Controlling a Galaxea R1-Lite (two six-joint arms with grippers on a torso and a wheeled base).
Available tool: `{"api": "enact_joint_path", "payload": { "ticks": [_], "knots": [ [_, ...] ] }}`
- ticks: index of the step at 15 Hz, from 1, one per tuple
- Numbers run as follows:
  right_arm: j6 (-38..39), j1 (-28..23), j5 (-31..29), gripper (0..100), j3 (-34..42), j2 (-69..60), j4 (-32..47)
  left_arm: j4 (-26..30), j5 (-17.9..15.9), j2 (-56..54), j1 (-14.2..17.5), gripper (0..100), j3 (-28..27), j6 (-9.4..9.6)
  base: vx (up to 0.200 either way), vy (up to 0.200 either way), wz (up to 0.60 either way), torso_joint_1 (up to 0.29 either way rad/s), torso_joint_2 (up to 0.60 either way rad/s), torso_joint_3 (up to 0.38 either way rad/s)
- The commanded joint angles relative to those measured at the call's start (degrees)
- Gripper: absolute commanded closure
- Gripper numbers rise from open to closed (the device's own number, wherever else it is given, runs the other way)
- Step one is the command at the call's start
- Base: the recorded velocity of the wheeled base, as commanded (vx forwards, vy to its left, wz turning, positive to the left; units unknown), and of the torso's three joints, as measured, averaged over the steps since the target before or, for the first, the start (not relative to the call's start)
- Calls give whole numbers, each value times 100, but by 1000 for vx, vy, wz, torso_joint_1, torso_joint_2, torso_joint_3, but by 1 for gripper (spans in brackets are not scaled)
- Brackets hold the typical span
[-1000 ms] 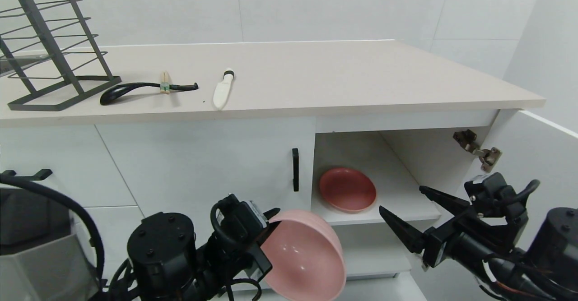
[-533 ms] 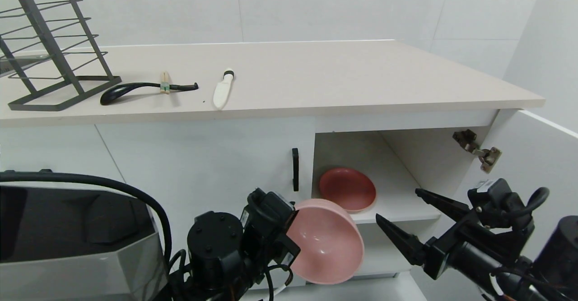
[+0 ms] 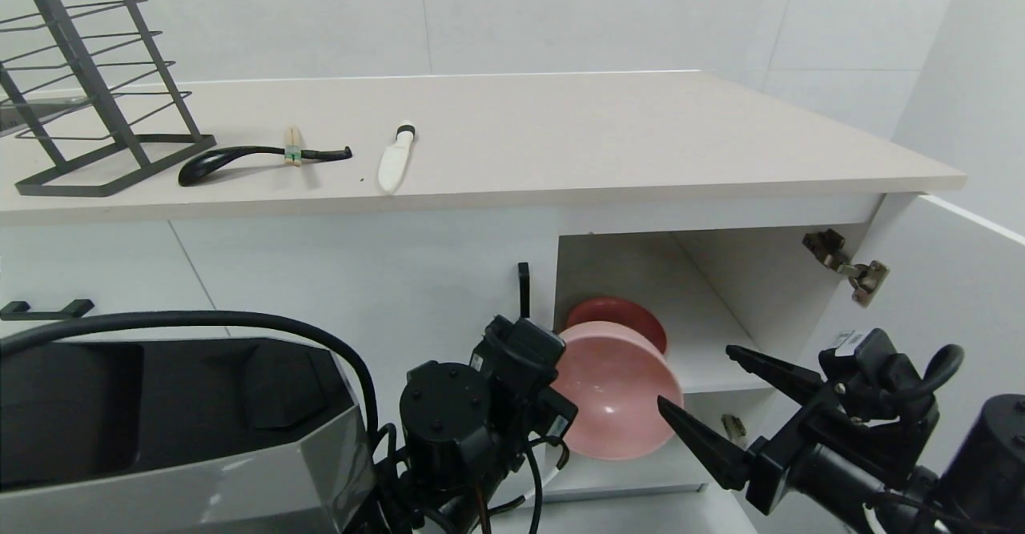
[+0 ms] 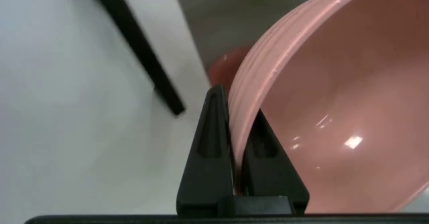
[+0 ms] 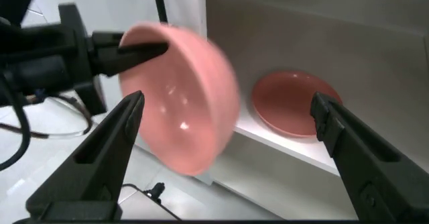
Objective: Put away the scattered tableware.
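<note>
Found the left claw [image 3: 558,360] clenched on the rim of the pink bowl [image 3: 617,398], one finger inside the wall and one outside. Confirmed the same pinch from the left wrist view, with the rim wedged between both black fingers [image 4: 214,143]. Noted the pink bowl held off the floor, tipped onto its side with the hollow facing the right claw [image 3: 695,375], at the mouth of the open cabinet and level with the front edge of the shelf [image 3: 713,362]. Could not establish whether the bowl touches the shelf.

Recorded a red plate [image 3: 612,307] lying flat on that shelf, just behind the bowl and partly covered by it. Saw the right claw released, jaws spread wide, hanging near the bowl but apart from it, in front of the swung-out cabinet door [image 3: 945,278].

Logged on the bench [image 3: 560,134] above: a black spoon [image 3: 216,162], a pair of chopsticks [image 3: 292,147] lying across its handle, and a white knife [image 3: 395,159] just beside them near the front edge. Noted a grey wire rack [image 3: 88,86] at the bench's left end.
</note>
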Motion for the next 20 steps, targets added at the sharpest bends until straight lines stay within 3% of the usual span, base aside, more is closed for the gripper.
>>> {"api": "enact_joint_path", "payload": {
  "ticks": [1,5,8,13,14,20],
  "knots": [
    [4,-95,-1,0,-4,120,-6,-6,8,29,-72,100,-310,-6,0,0,0,0,0,0],
    [4,-517,-1,0,-110,207,-6,-6,-1,11,-116,100,-591,-155,0,0,0,0,0,0],
    [13,-947,-1,0,-329,260,-6,-6,-10,90,-204,100,-873,-155,0,0,0,0,0,0],
    [39,-1026,-1,0,-479,260,-6,-6,-10,222,-309,100,-1154,-146,0,0,0,0,0,0],
    [39,-1018,-1,100,-452,225,-6,-6,-19,257,-327,100,-1224,-129,0,0,0,0,0,0],
    [39,-842,-1,100,-461,172,-6,-6,-19,327,-336,100,-1295,-120,0,0,0,0,0,0]
  ]
}}
